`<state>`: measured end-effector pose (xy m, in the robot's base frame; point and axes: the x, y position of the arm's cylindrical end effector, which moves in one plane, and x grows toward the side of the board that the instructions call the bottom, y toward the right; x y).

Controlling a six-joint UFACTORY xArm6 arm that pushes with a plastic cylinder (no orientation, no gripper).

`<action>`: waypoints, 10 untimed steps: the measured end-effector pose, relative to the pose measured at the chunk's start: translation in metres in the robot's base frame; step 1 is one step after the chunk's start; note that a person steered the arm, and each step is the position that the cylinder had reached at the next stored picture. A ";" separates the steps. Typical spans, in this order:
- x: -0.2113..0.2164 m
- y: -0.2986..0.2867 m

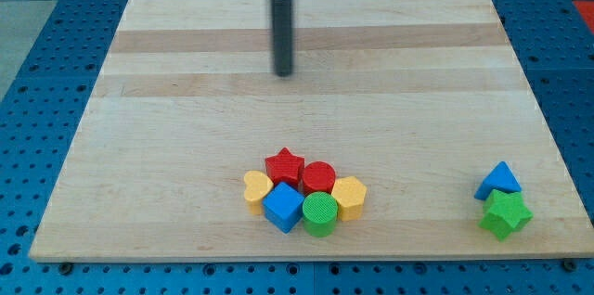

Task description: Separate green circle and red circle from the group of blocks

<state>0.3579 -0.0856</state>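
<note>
The desk (186, 100) is pale, smooth, matt wood with banded grain; the green circle (320, 212) shows a ribbed, matt plastic top.

my tip (283, 73) well behind block cluster (304, 198), pair (502, 198) at right

A pale wooden board (306, 119) with lengthwise grain strips fills most of the view. Around the board, on all 4 sides, lies a blue perforated surface (37, 72) with regular small holes. The light is even and soft.
</note>
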 end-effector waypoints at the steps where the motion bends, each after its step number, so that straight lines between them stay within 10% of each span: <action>1: 0.015 -0.114; 4: 0.233 -0.177; 10: 0.260 -0.169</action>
<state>0.6184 -0.2542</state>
